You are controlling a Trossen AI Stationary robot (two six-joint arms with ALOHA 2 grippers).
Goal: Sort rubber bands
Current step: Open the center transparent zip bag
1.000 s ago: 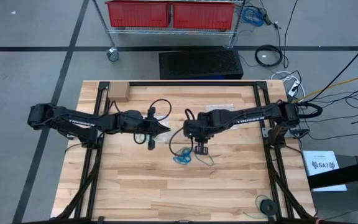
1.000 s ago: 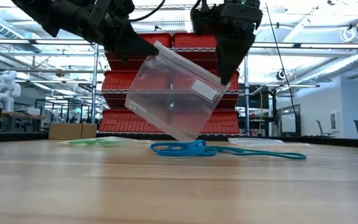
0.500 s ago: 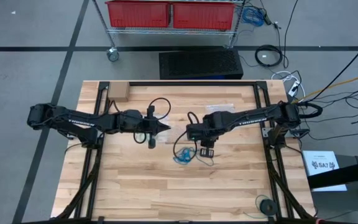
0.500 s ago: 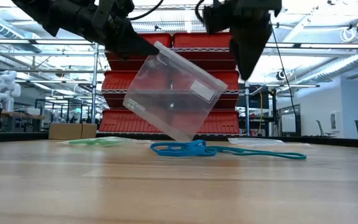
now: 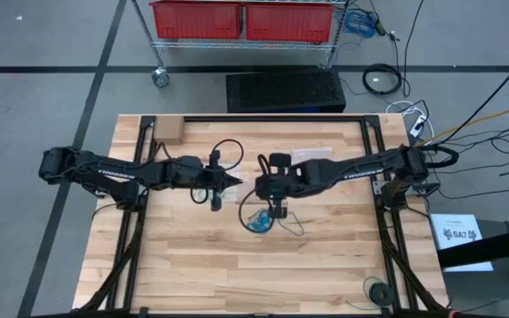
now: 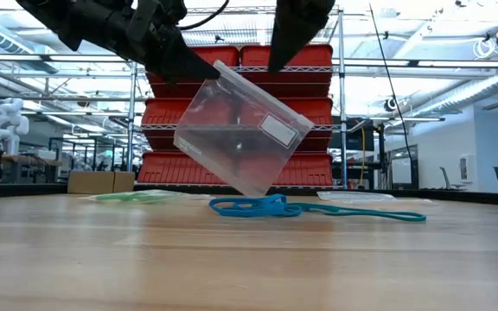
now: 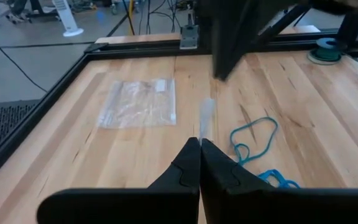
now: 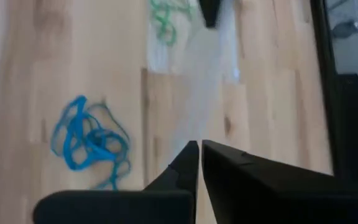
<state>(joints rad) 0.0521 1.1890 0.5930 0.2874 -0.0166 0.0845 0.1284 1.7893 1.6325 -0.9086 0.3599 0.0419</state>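
A clear plastic bag (image 6: 240,134) with a white label hangs tilted over mid-table, and my left gripper (image 5: 237,183) is shut on it. Under the bag, a tangle of bright blue rubber bands (image 6: 249,206) and a teal loop (image 6: 370,213) lie flat on the wood. Green bands (image 8: 166,22) lie in a flat bag on the table by the left gripper. My right gripper (image 6: 275,62) is shut and empty. It points down just above the bag's upper edge, apart from it. My left gripper pinches the bag's upper corner (image 6: 218,71) between its two shut fingers, which slant down from the table's left. The bag hangs tilted below them. Its lower corner (image 6: 252,192) is just above the blue bands, clear of the table.
A second clear bag (image 7: 138,102) with a white label lies flat toward the table's far right. A cardboard box (image 5: 167,131) sits at the far left corner. A black frame (image 5: 272,118) runs around the tabletop. The near half of the table is bare wood.
My right gripper has come away from the bag's raised right corner. It first went up and toward the table's right, then swung back toward the left gripper, higher and tipped. The bag has stayed hanging from my left gripper, barely swaying.
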